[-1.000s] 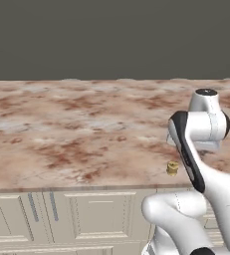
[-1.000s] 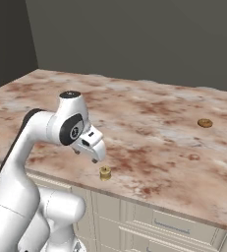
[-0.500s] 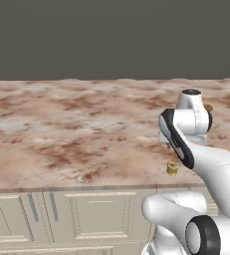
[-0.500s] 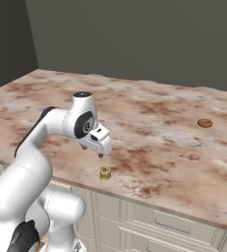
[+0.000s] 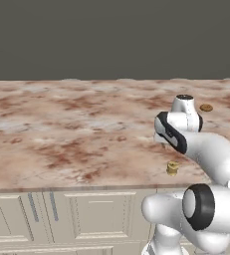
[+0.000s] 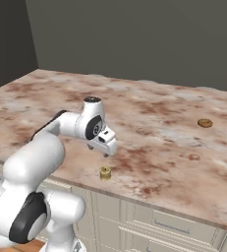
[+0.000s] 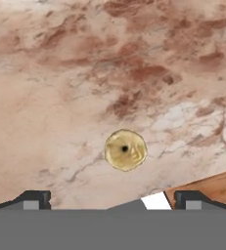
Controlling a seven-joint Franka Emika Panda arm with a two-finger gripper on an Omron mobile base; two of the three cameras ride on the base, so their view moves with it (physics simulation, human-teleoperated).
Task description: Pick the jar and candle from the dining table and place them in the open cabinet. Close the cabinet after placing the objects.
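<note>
Nearest, the candle (image 6: 104, 173) stands upright on the dining table (image 6: 154, 118) close to its front edge, with cream drawer fronts (image 6: 164, 224) below. Just above and behind it hangs the gripper (image 6: 105, 147), jaws spread wide, nothing between them, candle (image 7: 125, 150) centred below the 2 fingertips (image 7: 33, 199). Far back right, a small brown disc (image 6: 205, 123) lies on the stone.

candle (image 7: 125, 150): yellow, dark centre spot; dining table (image 5: 76, 134): reddish-brown and beige marbled top | cream panelled base; small disc (image 6: 205, 123): brown; wall (image 5: 111, 40): dark grey
</note>
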